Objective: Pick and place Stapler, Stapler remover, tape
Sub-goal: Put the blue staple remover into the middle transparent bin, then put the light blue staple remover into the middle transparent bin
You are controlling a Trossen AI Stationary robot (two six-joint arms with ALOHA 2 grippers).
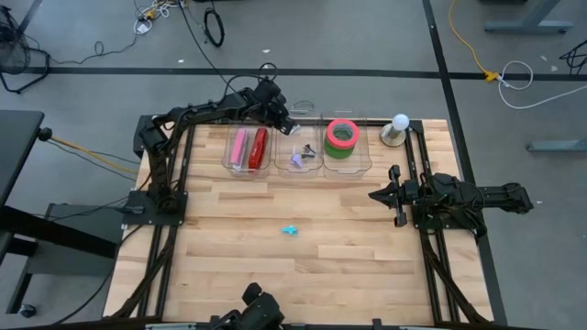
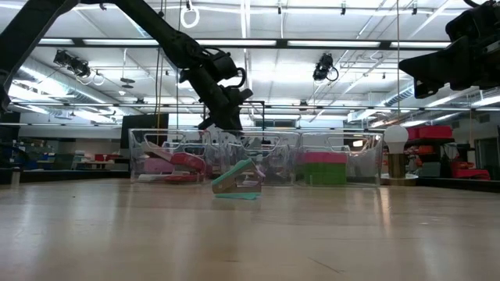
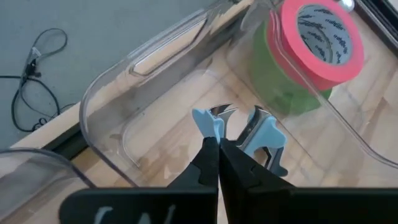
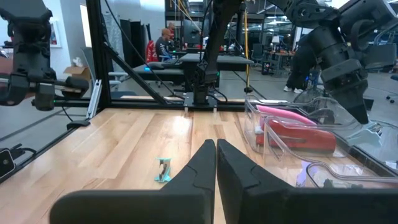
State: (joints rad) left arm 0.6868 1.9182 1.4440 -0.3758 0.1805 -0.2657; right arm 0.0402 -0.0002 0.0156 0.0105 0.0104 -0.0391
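Three clear bins stand in a row at the far edge. The left bin holds a pink stapler and a red stapler. The middle bin holds a purple staple remover lying on its floor. The right bin holds a red tape roll stacked flat on a green one. A teal staple remover lies on the bare table. My left gripper is shut on a light-blue staple remover over the middle bin, at about rim height. My right gripper is shut and empty at the table's right side.
A white ball-shaped object on a round base stands at the far right corner. The bins' clear walls rise around my left gripper. Bare wood lies around the teal remover in the table's middle and near part.
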